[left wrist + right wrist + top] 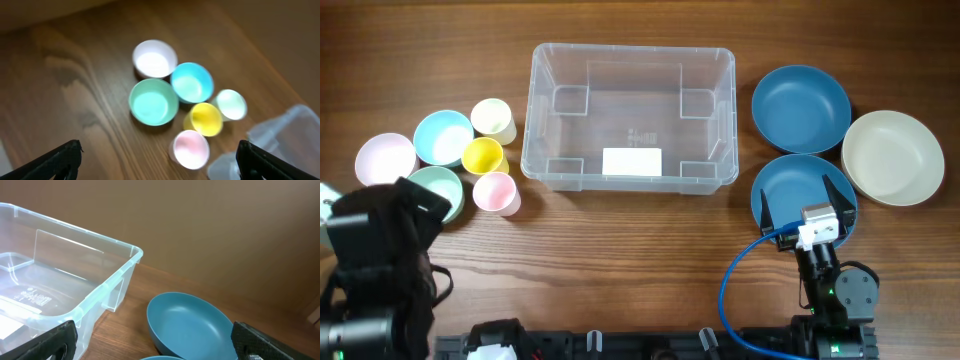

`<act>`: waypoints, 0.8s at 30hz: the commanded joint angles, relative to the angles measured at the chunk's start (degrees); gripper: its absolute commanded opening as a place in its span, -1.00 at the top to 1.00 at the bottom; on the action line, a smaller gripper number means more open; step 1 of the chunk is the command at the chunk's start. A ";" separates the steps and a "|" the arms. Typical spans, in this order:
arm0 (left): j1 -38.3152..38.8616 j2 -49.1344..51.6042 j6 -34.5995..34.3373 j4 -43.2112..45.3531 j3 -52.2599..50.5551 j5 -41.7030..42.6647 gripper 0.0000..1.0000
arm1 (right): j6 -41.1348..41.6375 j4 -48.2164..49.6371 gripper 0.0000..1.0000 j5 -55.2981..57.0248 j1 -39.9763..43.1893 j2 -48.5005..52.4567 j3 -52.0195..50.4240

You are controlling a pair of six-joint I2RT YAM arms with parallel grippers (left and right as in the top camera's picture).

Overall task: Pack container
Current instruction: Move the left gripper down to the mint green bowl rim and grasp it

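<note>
Midway along the bench, the large clear rectangular plastic container is sitting, probably light and slick, best gripped by its rim; left end effector and right end effector are gaping wide.

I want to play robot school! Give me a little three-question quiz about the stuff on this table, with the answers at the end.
1. True or false: the container already has a bowl inside it.
2. How many dark blue bowls sit to the right of the container? A) one B) two C) three
3. Fill the gap: the cup between the pink cup and the cream cup is coloured ____.

Key: 1 false; 2 B; 3 yellow.
</note>
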State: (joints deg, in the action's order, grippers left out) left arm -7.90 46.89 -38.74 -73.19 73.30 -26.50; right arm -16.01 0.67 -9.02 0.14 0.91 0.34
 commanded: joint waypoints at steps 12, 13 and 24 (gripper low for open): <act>-30.10 18.99 18.27 7.67 -2.21 37.20 -0.86 | -0.48 0.13 -0.99 -0.96 -0.28 0.02 -0.04; -30.67 20.02 19.10 7.85 -2.21 38.07 -0.82 | -0.48 0.13 -0.99 -0.96 -0.28 0.02 -0.04; -30.47 20.06 20.61 6.08 -2.23 38.03 -0.95 | -0.48 0.13 -1.00 -0.96 -0.28 0.02 -0.04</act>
State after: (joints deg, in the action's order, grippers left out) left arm -38.17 67.57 -19.70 -66.63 71.55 10.24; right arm -16.01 0.64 -9.02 0.14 0.91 0.34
